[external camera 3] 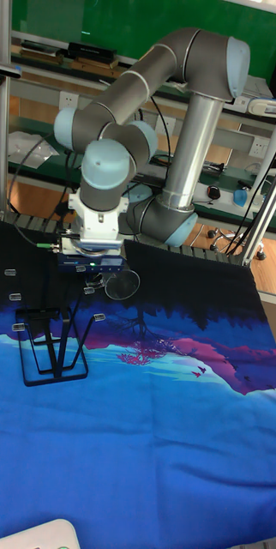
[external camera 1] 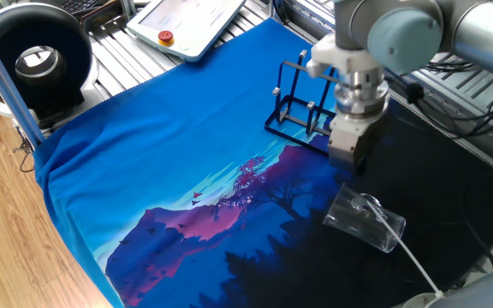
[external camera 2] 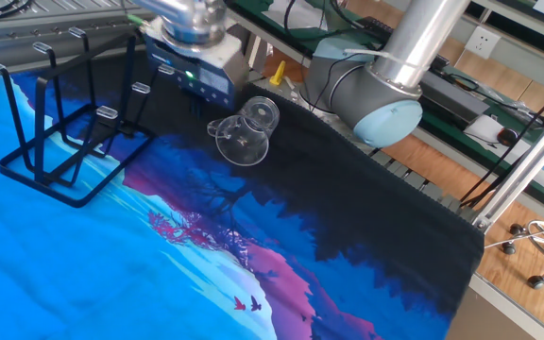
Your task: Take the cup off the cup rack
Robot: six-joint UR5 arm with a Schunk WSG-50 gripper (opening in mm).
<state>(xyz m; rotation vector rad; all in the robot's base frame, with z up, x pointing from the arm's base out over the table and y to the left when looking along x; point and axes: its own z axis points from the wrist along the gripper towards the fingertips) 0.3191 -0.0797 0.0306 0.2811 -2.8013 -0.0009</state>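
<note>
Inspected left to right, places taken from the claw.

Far left of the claw point(external camera 1: 352, 162) in one fixed view: black round device point(external camera 1: 32, 60) and white pendant point(external camera 1: 191, 21) beyond the cloth's edge, on the slatted bench; wooden floor along the cloth's near-left edge. Broad bare stretch of blue printed cloth point(external camera 1: 169, 145) between that edge and the rack, nothing standing on it.

Cup rack point(external camera 1: 302, 107) directly left of and behind the claw, upright on the cloth, black wire base flat, pegs point(external camera 2: 12, 94) bare. Claw body overlaps the rack's right corner in this view; touching or apart cannot be told.

Claw hanging from the arm point(external camera 3: 168, 129) over the dark part of the cloth, pointed downward, low above the surface. Fingers mostly hidden under the claw body in all views; released or clenched cannot be told. Nothing seen gripped.

Cup point(external camera 1: 366, 218) lying on its side on the dark cloth, off the rack, in front of and slightly right of the claw in one fixed view, clearly apart from it. In the other fixed view, cup point(external camera 2: 246, 132) just beside the claw body, mouth turned toward the blue part of the cloth, a small gap showing.

Right of the cup: dark cloth running clear to its edge, bench and cables point(external camera 1: 478, 111) beyond.
</note>
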